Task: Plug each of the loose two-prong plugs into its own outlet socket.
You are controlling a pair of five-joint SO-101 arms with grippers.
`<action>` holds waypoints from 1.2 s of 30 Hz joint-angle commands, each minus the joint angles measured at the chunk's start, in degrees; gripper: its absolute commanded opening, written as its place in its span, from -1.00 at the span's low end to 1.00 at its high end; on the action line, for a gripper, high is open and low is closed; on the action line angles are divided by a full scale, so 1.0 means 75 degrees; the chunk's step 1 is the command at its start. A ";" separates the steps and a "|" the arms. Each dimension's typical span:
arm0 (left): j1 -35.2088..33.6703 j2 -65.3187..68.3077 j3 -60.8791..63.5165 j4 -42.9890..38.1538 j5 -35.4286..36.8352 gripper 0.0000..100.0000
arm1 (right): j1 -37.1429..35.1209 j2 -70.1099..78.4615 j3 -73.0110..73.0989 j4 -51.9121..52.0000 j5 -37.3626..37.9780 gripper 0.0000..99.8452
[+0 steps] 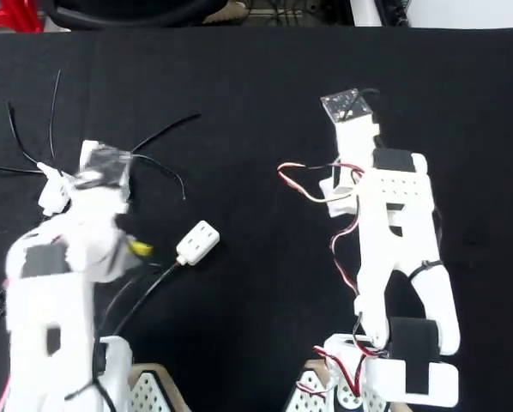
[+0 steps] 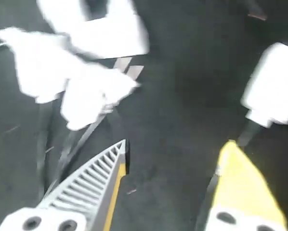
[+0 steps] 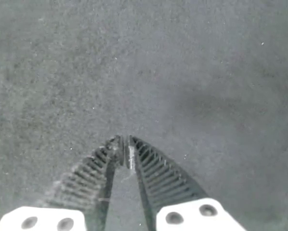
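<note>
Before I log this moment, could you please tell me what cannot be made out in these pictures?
Left wrist view: white plugs motion-blurred; their number is unclear.
High view: outlet block too small to count its sockets.
High view: left arm blurred and covering whatever lies beneath it.

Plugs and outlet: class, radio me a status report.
Left tool open, empty. Right tool shut, holding nothing. Plugs loose, apart from outlet. Black wires sprawl nearby.
</note>
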 commanded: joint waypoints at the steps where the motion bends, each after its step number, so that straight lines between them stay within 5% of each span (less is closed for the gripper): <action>1: -0.1366 -0.1395 0.0287 0.0000 -0.0094 -0.54 | -0.0129 -0.0006 -0.0346 -0.0047 0.0035 -0.97; 6: -0.2643 -0.1864 0.1026 -0.0656 -0.0340 -0.59 | -0.0152 -0.0006 -0.0334 -0.0047 0.0035 -0.97; 13: -0.3640 -0.1477 0.1436 -0.1524 0.1559 -0.58 | -0.0164 -0.0006 -0.0264 -0.0234 0.0035 -0.97; 17: -0.2397 -0.1477 0.1307 -0.1618 0.2485 -0.58 | -0.0164 -0.0006 -0.0240 -0.0246 0.0035 -0.97; 28: 0.0475 -0.1125 -0.0158 -0.1477 0.2532 -0.58 | -0.0164 -0.0018 -0.0229 -0.0516 -0.0035 -0.97; 36: 0.1037 0.3024 -0.2854 -0.1582 0.3212 -0.59 | -0.0176 -0.0018 0.0240 -0.1242 -0.0293 -0.97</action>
